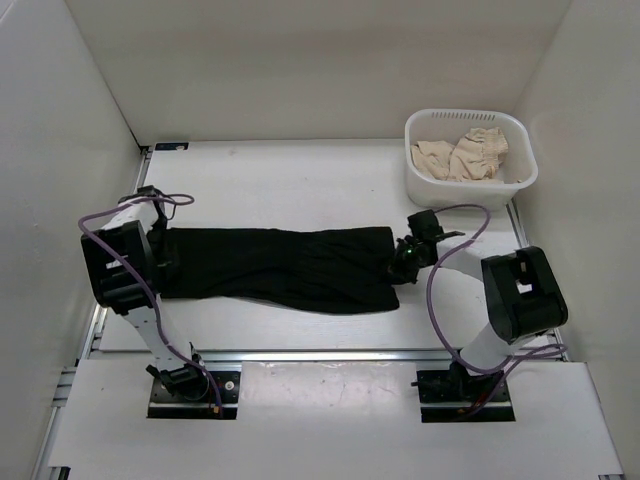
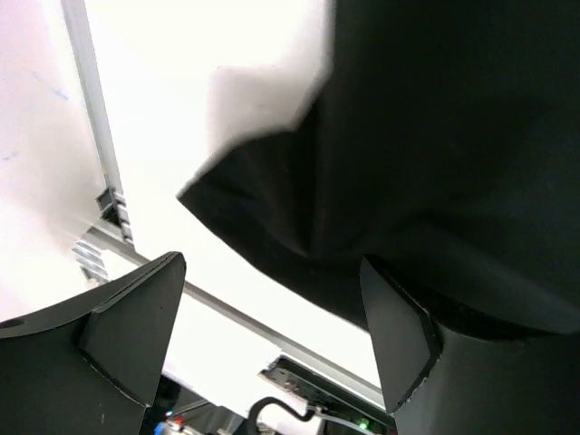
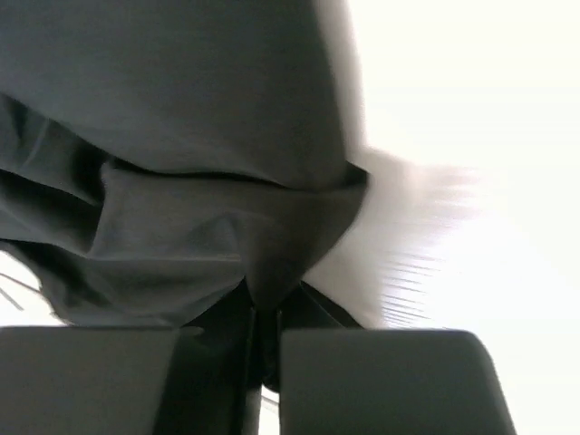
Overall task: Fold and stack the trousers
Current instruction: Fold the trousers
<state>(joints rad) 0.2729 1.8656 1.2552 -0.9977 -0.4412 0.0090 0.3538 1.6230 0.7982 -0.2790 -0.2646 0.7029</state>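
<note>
top view: the trousers (image 1: 290, 268) lie flat on the bench (image 1: 300, 180), stretched out crosswise in one long black band, narrower at the left end and wider at the right. they sit about mid-depth on the bench, nearer the arms than the back wall.

left jaws: spread wide, gripping nothing. the left arm (image 1: 120, 265) stands over the left end of the trousers. in the left wrist view the two fingers (image 2: 127, 326) are far apart and a corner of the black cloth (image 2: 299, 208) lies between and beyond them. the cloth runs down behind the finger on that picture's right side (image 2: 403, 349); whether it touches that finger cannot be told.

right jaws: closed on the trousers. the right arm (image 1: 515, 295) reaches in to the right end of the band, its wrist at the cloth edge. in the right wrist view the fingers (image 3: 390, 381) are pressed nearly together and a fold of the black cloth (image 3: 227, 136) is drawn down into the thin slit between them, puckered there.

elsewhere: a white basket (image 1: 470, 188) at the far right corner of the bench, well apart from the trousers, with beige cloth (image 1: 465, 155) bundled inside.
</note>
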